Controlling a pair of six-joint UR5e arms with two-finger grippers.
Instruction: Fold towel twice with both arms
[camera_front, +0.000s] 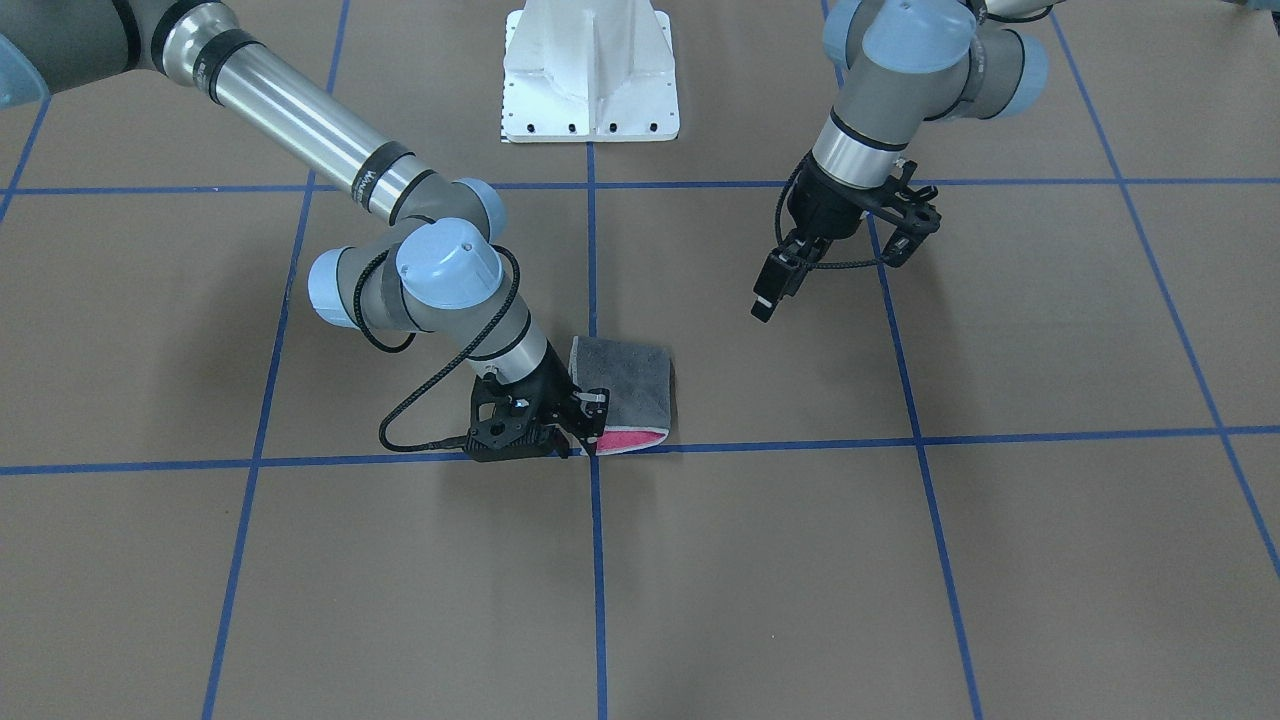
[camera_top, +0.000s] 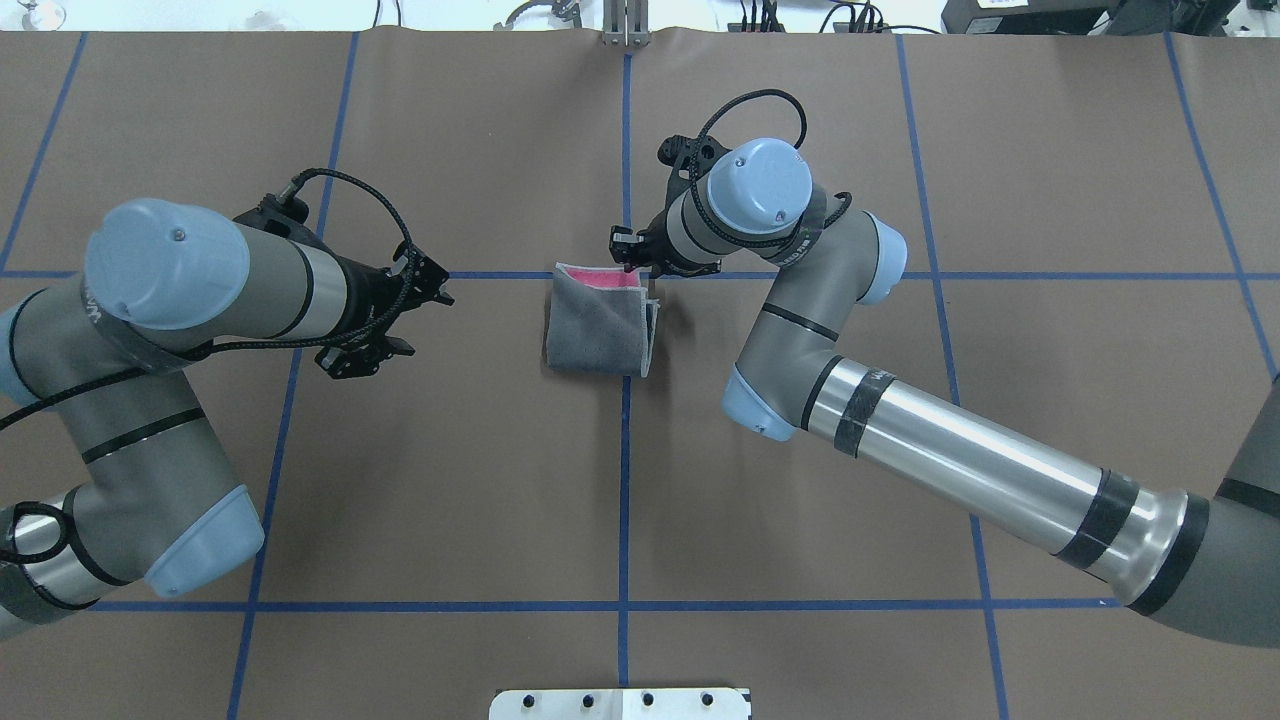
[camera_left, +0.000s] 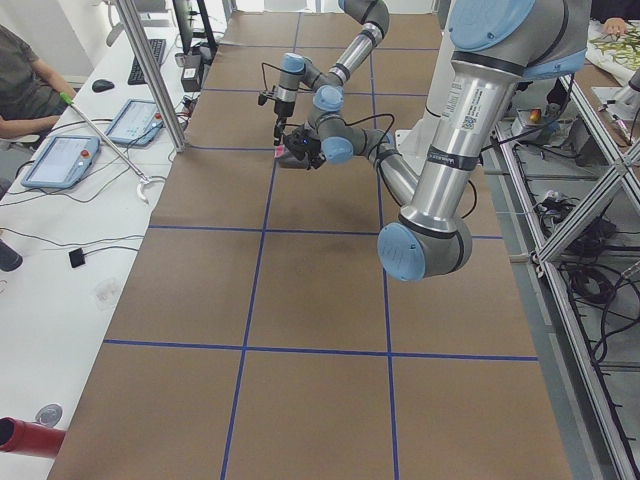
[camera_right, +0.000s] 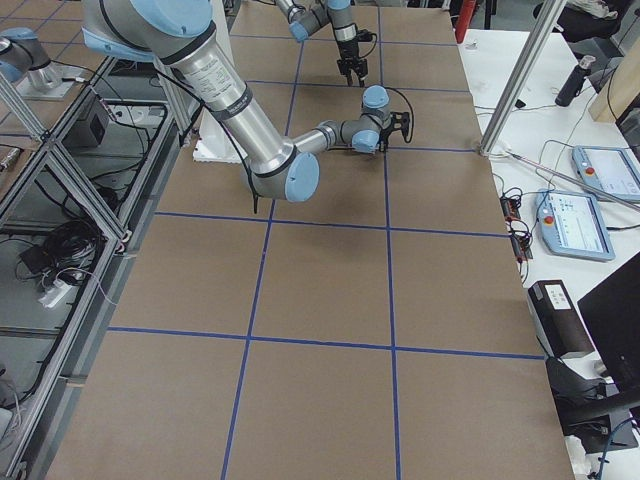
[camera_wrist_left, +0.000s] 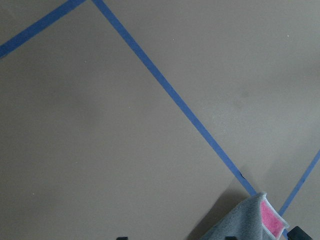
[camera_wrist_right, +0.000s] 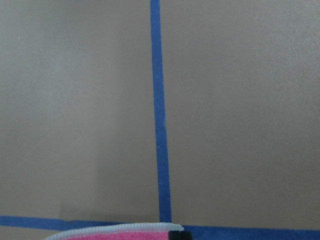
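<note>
The towel (camera_top: 598, 322) lies folded near the table's middle, grey face up, with a pink strip showing along its far edge. It also shows in the front view (camera_front: 628, 385). My right gripper (camera_top: 632, 258) is down at the towel's far right corner and is slightly open at its edge, which is lifted a little (camera_front: 592, 428). The right wrist view shows the pink edge (camera_wrist_right: 125, 232) at its bottom. My left gripper (camera_top: 425, 322) is open and empty, held above the table well to the left of the towel (camera_front: 766, 300). The left wrist view shows one towel corner (camera_wrist_left: 252, 220).
The brown table cover carries a grid of blue tape lines (camera_top: 625, 480). The white pedestal base (camera_front: 590, 80) stands at the robot's side. An operator (camera_left: 25, 85) and tablets (camera_left: 60, 160) are at a side bench beyond the table's far edge.
</note>
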